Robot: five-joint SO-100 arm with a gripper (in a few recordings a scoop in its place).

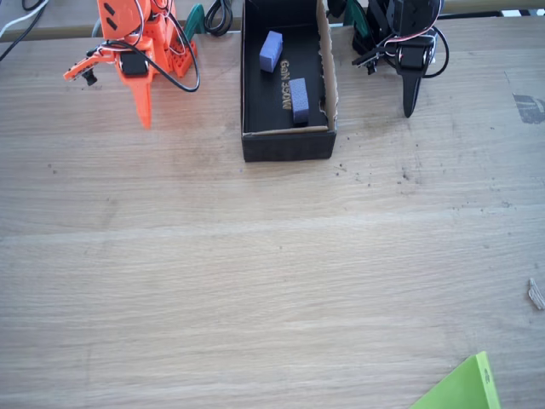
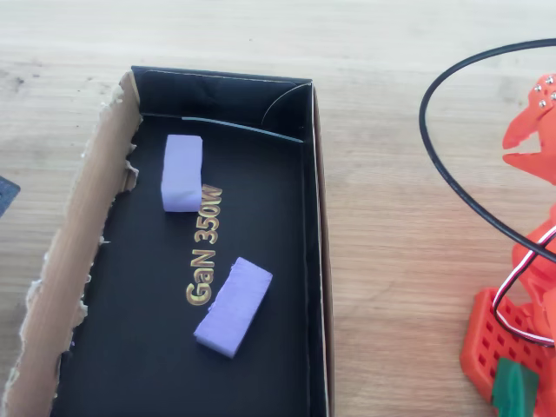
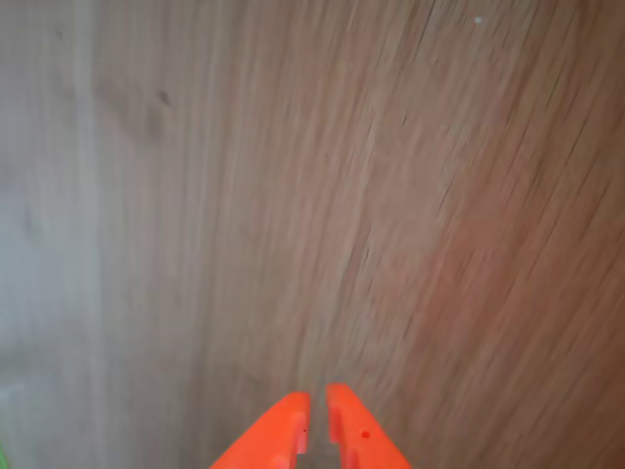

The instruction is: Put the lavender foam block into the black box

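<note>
The small lavender speckled foam block [image 2: 233, 306], a longish brick, lies flat and askew on the floor of the oblong shallow black cardboard box [image 2: 314, 261], just beside the gold lettering [image 2: 204, 248]. A stubbier lavender foam block [image 2: 182, 172] rests nearby, apart from it. The box sits at the far edge of the pale wooden surface [image 1: 255, 273]. The orange gripper [image 3: 317, 415], fingers pressed together and holding nothing, hangs over bare wood; the placing looks finished.
</note>
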